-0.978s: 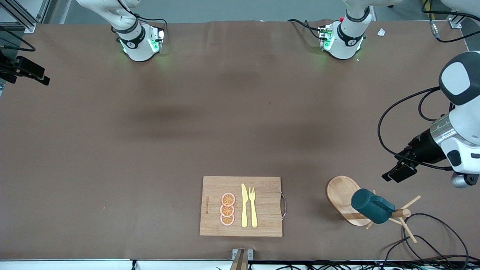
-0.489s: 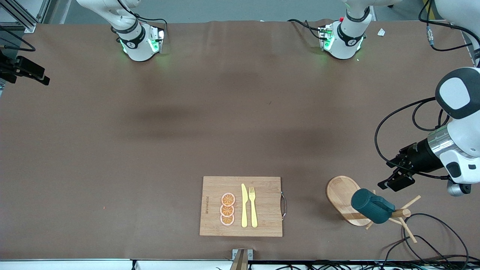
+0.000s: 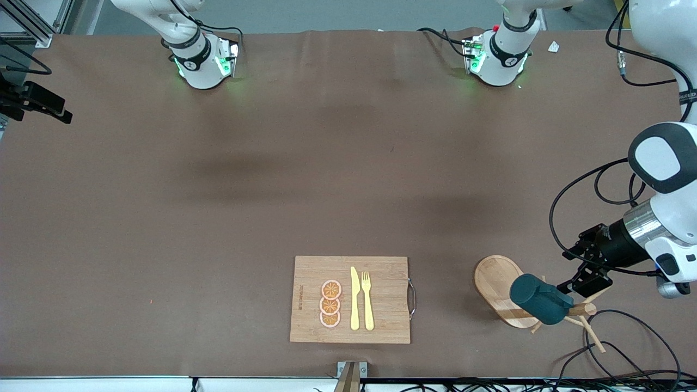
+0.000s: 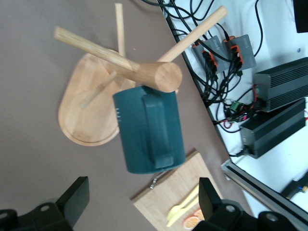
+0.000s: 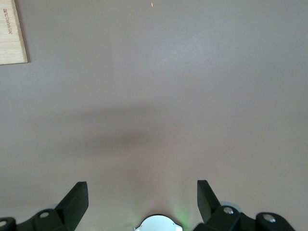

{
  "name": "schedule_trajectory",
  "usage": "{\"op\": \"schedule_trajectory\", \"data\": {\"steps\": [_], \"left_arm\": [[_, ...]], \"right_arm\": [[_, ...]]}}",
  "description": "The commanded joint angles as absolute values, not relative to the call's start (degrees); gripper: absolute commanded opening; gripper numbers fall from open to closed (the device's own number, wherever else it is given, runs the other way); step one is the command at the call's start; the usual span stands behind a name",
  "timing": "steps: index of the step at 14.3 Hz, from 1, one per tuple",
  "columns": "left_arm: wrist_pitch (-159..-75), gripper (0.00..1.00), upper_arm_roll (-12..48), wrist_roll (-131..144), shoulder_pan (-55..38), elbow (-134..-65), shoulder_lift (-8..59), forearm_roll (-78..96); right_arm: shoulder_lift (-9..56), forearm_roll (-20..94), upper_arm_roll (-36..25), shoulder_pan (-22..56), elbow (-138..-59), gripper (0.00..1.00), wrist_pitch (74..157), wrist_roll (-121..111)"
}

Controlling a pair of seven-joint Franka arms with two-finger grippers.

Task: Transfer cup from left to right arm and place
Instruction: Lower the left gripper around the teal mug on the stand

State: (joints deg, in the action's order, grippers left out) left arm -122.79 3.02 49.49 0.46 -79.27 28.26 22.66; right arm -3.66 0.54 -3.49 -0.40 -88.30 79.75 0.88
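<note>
The dark teal cup (image 3: 539,305) hangs on its side on a peg of a wooden mug rack (image 3: 493,280) near the left arm's end of the table. In the left wrist view the cup (image 4: 149,130) shows its handle, with the rack's thick peg (image 4: 156,76) above it. Its inside is hidden. My left gripper (image 3: 585,277) is open and empty, close beside the cup, not touching it; its fingers (image 4: 77,195) stand wide apart. My right gripper (image 5: 142,192) is open and empty over bare table by its own base, at the far left edge of the front view.
A wooden cutting board (image 3: 386,283) with a yellow knife (image 3: 354,299), a fork (image 3: 367,299) and orange slices (image 3: 330,303) lies near the front edge. Black cables (image 3: 626,348) trail near the rack. The rack's thin pegs (image 3: 596,337) stick outward.
My left gripper has come down and moved toward the cup, from above the rack to right beside it. The cup and the right arm have not moved.
</note>
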Motion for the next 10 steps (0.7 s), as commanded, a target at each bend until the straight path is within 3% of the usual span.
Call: {"op": "schedule_trajectory", "data": {"steps": [1, 10], "left_arm": [[-122.87, 1.0, 3.08, 50.1, 0.79, -74.28, 32.42, 24.78], [-126.56, 1.0, 3.69, 49.39, 1.32, -72.86, 37.26, 28.3]], "right_arm": [[-4.83, 0.62, -3.6, -0.26, -89.47, 1.0, 79.72, 1.49], [-4.83, 0.62, -3.6, -0.26, -89.47, 1.0, 79.72, 1.49]]}}
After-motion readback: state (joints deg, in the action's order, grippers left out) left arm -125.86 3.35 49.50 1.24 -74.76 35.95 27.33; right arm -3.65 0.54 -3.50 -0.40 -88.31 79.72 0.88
